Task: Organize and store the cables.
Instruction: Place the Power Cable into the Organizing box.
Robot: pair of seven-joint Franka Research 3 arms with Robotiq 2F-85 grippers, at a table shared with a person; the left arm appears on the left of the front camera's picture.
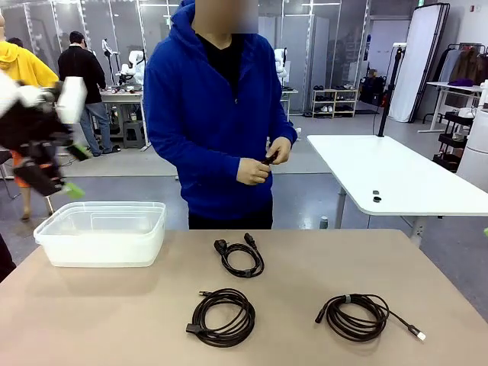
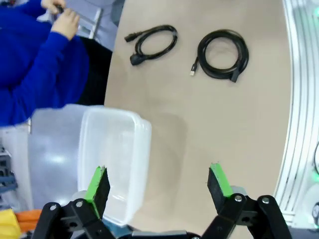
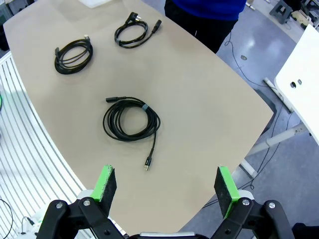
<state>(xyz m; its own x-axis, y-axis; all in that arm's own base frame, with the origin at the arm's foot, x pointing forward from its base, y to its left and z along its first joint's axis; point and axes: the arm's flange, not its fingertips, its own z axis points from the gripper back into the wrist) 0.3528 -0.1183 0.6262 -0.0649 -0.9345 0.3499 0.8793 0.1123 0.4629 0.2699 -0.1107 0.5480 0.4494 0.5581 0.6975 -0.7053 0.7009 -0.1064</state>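
Three coiled cables loose on table, both claws spread and empty.
Left claw [image 2: 157, 173] spread wide, gripping nothing, up over the left side of the table [image 1: 91, 320] by the tub. Right claw [image 3: 165, 173] also spread wide, gripping nothing, high over the table's right edge. Near middle cable [image 1: 221, 313] lies flat in a coil. Near right cable [image 1: 357, 316] is coiled too, one loose end trailing right. Far cable [image 1: 242, 256] is a smaller coil with plugs, mid-table, apart from the other two. Clear tub [image 1: 103, 232] at far left, well apart from all cables. Person [image 1: 217, 114] in blue hoodie stands at far side, hands [image 1: 259, 164] together on a small dark item, can't tell what.
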